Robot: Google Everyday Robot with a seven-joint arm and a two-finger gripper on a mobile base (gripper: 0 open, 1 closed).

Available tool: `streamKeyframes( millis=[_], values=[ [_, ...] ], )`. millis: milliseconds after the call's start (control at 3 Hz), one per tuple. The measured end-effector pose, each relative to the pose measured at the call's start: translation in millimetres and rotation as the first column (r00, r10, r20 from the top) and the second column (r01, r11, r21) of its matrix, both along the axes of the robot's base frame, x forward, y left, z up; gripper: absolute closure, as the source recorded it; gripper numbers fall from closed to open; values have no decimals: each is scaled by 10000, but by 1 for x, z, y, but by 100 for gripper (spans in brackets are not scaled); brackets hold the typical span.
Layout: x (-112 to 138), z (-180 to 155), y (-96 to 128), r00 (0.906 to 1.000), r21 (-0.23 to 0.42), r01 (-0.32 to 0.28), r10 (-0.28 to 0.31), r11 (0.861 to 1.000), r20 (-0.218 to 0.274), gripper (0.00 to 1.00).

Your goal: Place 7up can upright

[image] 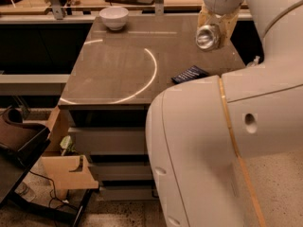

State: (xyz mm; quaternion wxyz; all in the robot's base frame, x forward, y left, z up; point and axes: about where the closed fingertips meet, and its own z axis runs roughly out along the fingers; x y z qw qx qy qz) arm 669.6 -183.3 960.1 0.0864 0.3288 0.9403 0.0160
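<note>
Silver metal is most of what we see of the 7up can. One round end faces us, bright and shiny, with a darker hollow in the middle. Only a sliver of its pale side shows behind that rim. We cannot make out any markings or a pull tab from here. The can is tipped over rather than upright, its axis pointing roughly toward us and slightly down. It hangs in the air over the far right part of the bench, apart from the surface. It is held in the gripper, whose tan jaws close on it from the sides and above. The gripper comes down from a grey wrist at the top right of the scene.

On the bench, a white bowl stands at the far edge, left of the can and well apart from it. A dark blue packet lies flat toward the near right corner, nearer to us than the can. A bright curved streak of light crosses the brown top. Drawers sit under the bench, and the robot's large white arm housing fills the near right.
</note>
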Motion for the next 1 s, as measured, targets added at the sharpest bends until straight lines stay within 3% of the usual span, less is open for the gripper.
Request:
streamKeyframes(
  millis=[1000],
  values=[
    [-40, -26, -10, 9910, 551, 686, -617, 9961, -1189, 100]
  ],
)
